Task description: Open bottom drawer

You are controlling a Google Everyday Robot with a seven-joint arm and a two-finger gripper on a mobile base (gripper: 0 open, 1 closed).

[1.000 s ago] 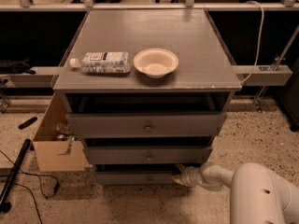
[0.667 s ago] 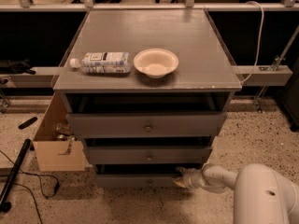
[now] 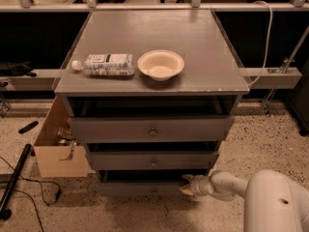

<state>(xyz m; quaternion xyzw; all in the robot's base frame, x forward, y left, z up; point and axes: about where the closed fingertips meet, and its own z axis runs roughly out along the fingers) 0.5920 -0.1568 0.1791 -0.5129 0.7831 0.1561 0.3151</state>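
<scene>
Wooden bottom drawer [image 3: 140, 188] looks light but stiff, so I'd pull its top edge, where my gripper [image 3: 187, 186] sits, though whether it's clamped I cannot tell.

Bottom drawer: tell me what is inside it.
Only a dark strip shows above the bottom drawer front; no contents can be made out. The middle drawer overhangs and covers the rest. The end effector is at the front's right end.
</scene>
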